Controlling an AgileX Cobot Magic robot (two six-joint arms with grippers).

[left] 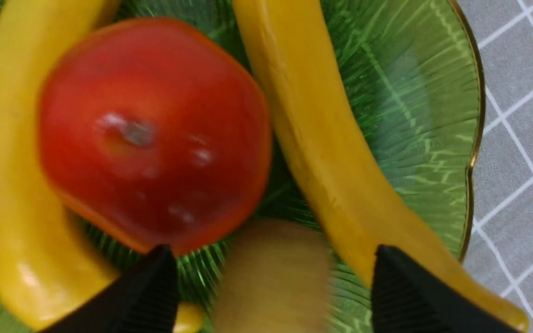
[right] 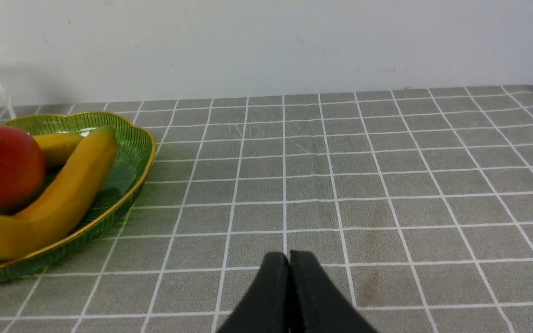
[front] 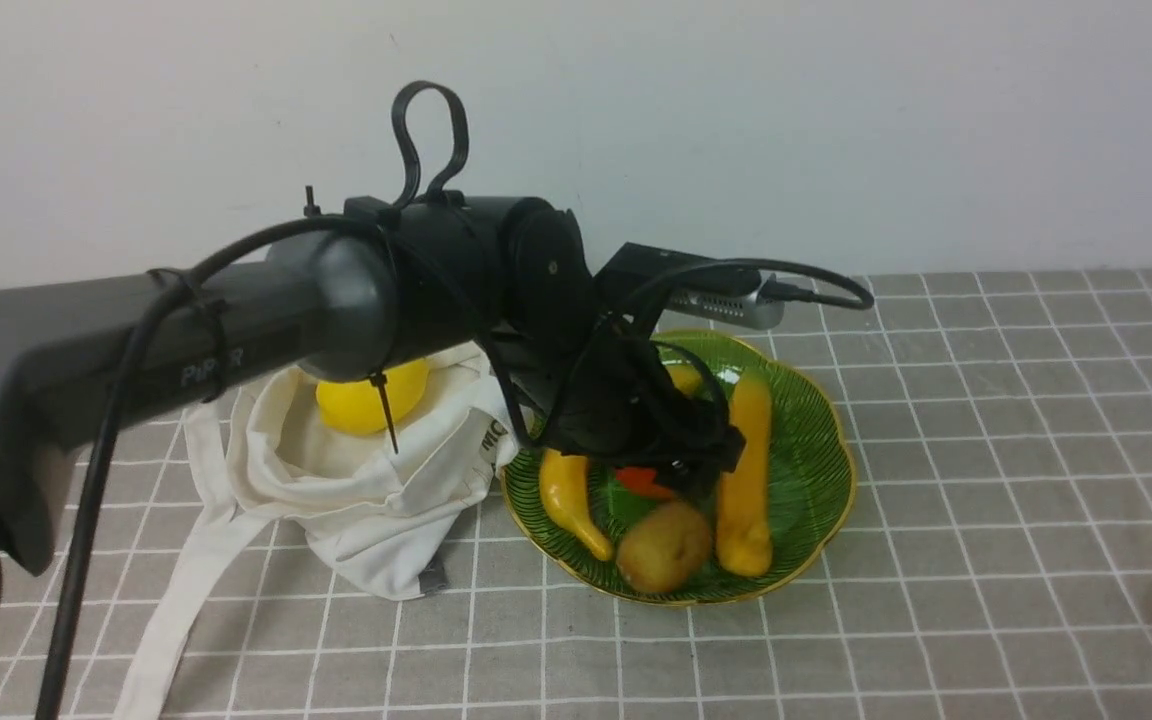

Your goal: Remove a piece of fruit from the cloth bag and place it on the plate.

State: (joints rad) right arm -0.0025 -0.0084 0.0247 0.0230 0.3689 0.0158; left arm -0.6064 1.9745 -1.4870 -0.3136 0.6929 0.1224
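Observation:
The brown kiwi (front: 664, 545) lies on the green gold-rimmed plate (front: 816, 440), at its near side. My left gripper (front: 686, 468) hovers just above it, jaws wide apart. In the left wrist view the blurred kiwi (left: 271, 277) sits between the open fingers (left: 155, 291) without touching them, over the plate (left: 410, 92). The cream cloth bag (front: 386, 500) lies crumpled left of the plate. My right gripper (right: 288, 255) is shut and empty, low over the tablecloth to the right of the plate (right: 132, 152); it does not show in the front view.
A red apple (front: 641, 482) and two yellow bananas (front: 744, 470) share the plate. A yellow lemon (front: 371, 400) sits in the bag's mouth. The bag's handles trail toward the front left. A grey checked cloth (front: 1016, 500) covers the table; a white wall stands behind.

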